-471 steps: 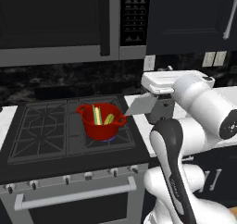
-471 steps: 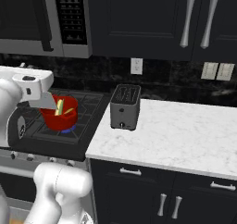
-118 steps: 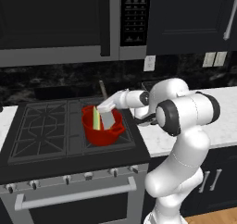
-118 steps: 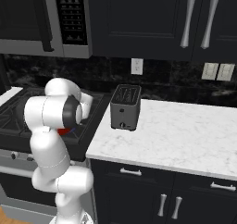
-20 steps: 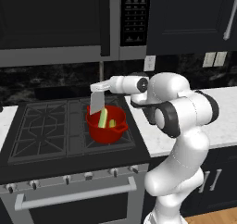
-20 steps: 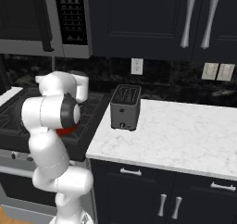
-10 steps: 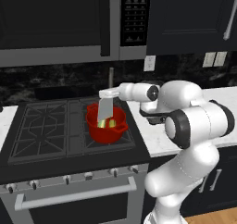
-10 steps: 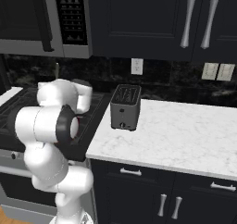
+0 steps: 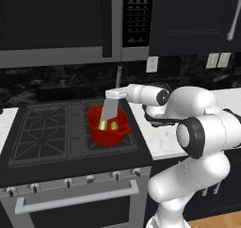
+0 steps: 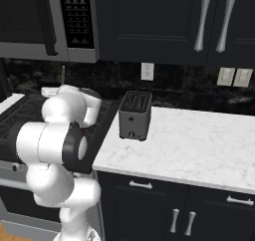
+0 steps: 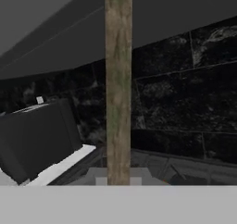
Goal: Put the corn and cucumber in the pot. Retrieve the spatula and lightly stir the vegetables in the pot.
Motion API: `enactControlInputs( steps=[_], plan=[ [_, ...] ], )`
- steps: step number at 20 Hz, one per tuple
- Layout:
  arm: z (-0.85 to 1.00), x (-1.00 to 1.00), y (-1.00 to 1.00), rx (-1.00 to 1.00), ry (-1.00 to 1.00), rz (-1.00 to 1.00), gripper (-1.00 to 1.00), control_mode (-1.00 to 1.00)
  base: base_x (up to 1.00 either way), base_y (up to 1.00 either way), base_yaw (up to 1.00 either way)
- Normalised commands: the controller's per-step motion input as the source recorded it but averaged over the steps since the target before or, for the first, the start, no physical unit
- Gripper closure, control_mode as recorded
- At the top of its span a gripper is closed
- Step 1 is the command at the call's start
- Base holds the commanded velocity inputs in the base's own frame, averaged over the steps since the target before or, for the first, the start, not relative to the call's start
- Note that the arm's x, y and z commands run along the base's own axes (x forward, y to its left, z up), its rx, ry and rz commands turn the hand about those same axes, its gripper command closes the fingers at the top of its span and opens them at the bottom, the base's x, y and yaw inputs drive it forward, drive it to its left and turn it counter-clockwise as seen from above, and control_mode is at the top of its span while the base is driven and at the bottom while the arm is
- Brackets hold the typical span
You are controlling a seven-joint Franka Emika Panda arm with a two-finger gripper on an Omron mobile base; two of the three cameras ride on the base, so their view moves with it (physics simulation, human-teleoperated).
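Stovetop pot (image 9: 109, 128) holds spatula (image 9: 109, 110); toaster (image 10: 135, 115) rightward.

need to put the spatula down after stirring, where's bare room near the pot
Bare marble counter runs right of the toaster toward the outlets. The stove's left burners, left of the pot, are also bare. It is crowded at the pot itself: the gripper holds the spatula down into it, over the corn and cucumber.

dim flat rendered light, soft shadows, hand view coarse, blurry
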Motion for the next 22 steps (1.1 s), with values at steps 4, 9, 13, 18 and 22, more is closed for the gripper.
enactControlInputs(
  steps=[4, 9, 13, 18, 22],
  plan=[
    [-0.41, 0.5, -0.57, 0.07, -0.27, 0.35, 1.0, -1.0, 0.0, 0.0, 0.0],
    [-0.84, 0.16, -0.69, 0.0, -0.21, 0.35, 1.0, -1.0, 0.0, 0.0, 0.0],
    [-0.95, 0.0, -0.49, 0.0, -0.21, 0.36, 1.0, -1.0, 0.0, 0.0, 0.0],
    [-0.88, 0.05, -0.09, 0.01, -0.19, 0.37, 1.0, -1.0, 0.0, 0.0, 0.0],
    [-0.71, 0.41, -0.01, 0.04, -0.17, 0.45, 1.0, -1.0, 0.0, 0.0, 0.0]
  ],
)
